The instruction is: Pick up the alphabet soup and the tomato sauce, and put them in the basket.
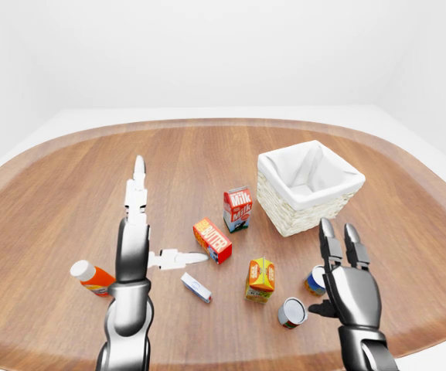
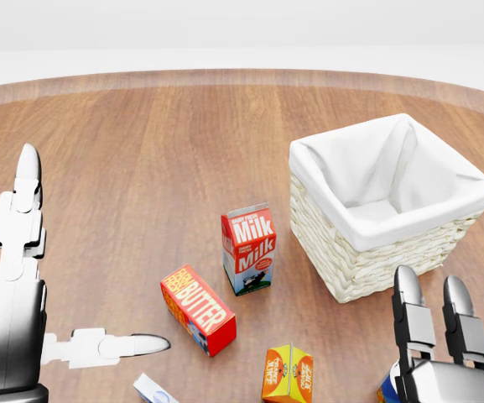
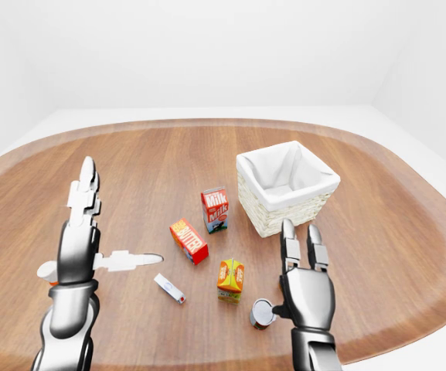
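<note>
Table stock, for your reference: your right hand [image 1: 350, 286] hangs with fingers spread and extended, holding nothing, at the near-right edge of the wooden table [image 1: 68, 193]. Two cans sit beside it. One, blue-labelled with yellow, stands just beyond the palm and is partly hidden by it [image 1: 313, 281]; the other stands upright to the hand's left, its grey lid facing you [image 1: 291, 312]. The labels are too small to say which is the alphabet soup and which the tomato sauce, so treat both as likely targets. The basket [image 1: 309, 188], white-lined and nothing visible in it, stands farther up the table toward the right edge, near the hand's line of travel. Non-task items: milk carton [image 2: 249, 248], butter box [image 2: 197, 308], orange juice carton [image 1: 260, 279], a small white box [image 1: 196, 287], a red bottle [image 1: 93, 278] by your left arm. Your left hand [image 1: 141, 232] is also spread wide, idle, at the near left of the table. For the grasp, take the blue-labelled can first: lower the palm behind it, keep the fingers wide until they straddle the body, then close low on the wall. Mind the other can; a brush would probably tip it.
</note>
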{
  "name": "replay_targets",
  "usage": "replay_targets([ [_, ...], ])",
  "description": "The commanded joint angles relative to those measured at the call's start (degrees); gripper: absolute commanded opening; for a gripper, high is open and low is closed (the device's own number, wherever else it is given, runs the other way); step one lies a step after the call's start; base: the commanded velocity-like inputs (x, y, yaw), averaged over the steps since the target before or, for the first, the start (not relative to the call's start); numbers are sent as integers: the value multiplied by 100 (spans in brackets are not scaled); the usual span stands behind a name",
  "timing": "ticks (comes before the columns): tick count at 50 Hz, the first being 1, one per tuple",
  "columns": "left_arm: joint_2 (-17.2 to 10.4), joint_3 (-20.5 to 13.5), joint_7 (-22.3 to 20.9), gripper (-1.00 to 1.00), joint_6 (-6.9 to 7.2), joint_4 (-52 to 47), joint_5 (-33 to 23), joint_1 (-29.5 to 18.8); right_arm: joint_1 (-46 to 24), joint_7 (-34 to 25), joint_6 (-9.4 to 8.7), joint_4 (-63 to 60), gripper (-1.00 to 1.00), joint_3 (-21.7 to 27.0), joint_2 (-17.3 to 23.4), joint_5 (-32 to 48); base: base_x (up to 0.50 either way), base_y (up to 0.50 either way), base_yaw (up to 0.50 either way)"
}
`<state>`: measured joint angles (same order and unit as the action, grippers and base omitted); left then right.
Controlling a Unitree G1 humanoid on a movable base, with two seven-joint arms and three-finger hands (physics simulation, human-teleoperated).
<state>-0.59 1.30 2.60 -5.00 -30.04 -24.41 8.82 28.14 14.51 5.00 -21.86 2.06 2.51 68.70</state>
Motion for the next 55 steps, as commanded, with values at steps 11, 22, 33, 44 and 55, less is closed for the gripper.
replay_targets([
  [11, 7, 0, 1, 100, 0, -55, -18, 4, -225, 319, 0, 462, 100, -40, 206, 424, 0, 0, 0],
  [22, 0, 2, 10, 100, 0, -17, -26, 3, -465, 449, 0, 960, 100, 26, 289, 442, 0, 0, 0],
  [33, 0, 21, 3, 100, 0, -24, -39, 12, -659, 535, 0, 1326, 100, 83, 377, 420, 0, 0, 0],
  [44, -3, 17, -8, 100, 0, -33, -24, 18, -798, 633, 0, 1632, 100, 82, 434, 396, 0, 0, 0],
  [55, -2, 10, -8, 100, 0, -14, -20, 18, -836, 682, 0, 1797, 100, 96, 492, 378, 0, 0, 0],
])
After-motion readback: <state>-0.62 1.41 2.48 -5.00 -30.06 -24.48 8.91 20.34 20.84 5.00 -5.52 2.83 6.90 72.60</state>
